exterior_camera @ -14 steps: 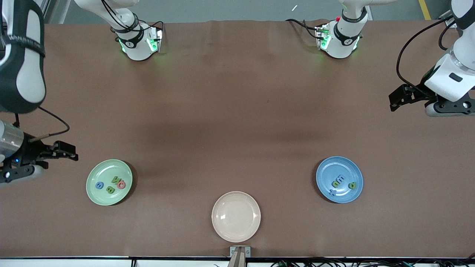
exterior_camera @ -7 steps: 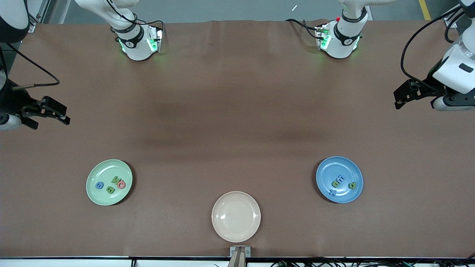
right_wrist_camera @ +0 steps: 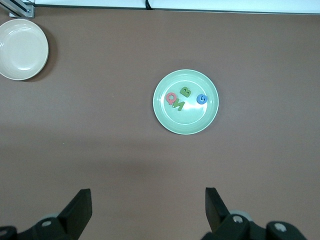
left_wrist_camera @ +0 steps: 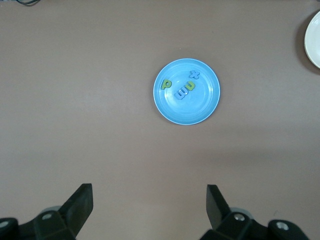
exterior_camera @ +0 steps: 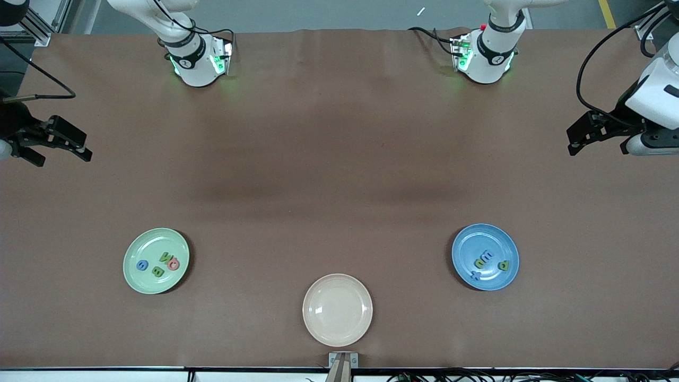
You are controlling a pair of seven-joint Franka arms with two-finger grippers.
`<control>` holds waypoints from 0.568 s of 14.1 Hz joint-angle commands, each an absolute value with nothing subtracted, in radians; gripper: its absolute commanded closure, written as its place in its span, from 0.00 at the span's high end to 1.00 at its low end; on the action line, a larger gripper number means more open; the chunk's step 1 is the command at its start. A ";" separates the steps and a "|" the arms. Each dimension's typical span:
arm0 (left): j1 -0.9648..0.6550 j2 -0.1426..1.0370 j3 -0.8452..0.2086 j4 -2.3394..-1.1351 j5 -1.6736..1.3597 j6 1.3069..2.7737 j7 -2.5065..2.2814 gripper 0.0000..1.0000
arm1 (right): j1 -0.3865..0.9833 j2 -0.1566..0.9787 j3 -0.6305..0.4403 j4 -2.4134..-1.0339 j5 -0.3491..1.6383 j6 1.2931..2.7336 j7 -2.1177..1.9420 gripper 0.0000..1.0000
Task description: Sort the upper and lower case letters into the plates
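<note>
The pale green plate [exterior_camera: 141, 281] [right_wrist_camera: 190, 122] lies toward the right arm's end and holds several letters: a red Q [exterior_camera: 173, 263], green N [exterior_camera: 165, 257], green B [exterior_camera: 157, 271] and blue G [exterior_camera: 142, 265]. The blue plate [exterior_camera: 477, 239] [left_wrist_camera: 200, 112] lies toward the left arm's end, with a green p [exterior_camera: 503, 265], a green u [exterior_camera: 480, 263], a blue x [exterior_camera: 475, 275] and one more blue letter [exterior_camera: 487, 256] in it. My right gripper [exterior_camera: 59, 151] [right_wrist_camera: 148, 202] and left gripper [exterior_camera: 575, 140] [left_wrist_camera: 150, 200] hang open and empty over bare table at their ends.
A cream plate [exterior_camera: 337, 329] with nothing in it lies between the two sorted plates, nearest the front camera; it also shows at the edge of both wrist views. The two arm bases [exterior_camera: 196, 58] stand along the table's edge farthest from that camera.
The right gripper has drawn away from beside the green plate toward the bases' side of the table. The left gripper has shifted slightly the same way. Plates and letters have not moved.
</note>
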State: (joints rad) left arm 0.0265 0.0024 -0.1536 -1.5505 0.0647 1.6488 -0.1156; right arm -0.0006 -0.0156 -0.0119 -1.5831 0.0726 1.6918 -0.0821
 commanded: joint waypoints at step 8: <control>0.029 -0.002 -0.155 -1.539 0.055 1.626 -0.107 1.00 | -0.060 -0.057 0.044 -1.609 0.009 1.646 -0.060 1.00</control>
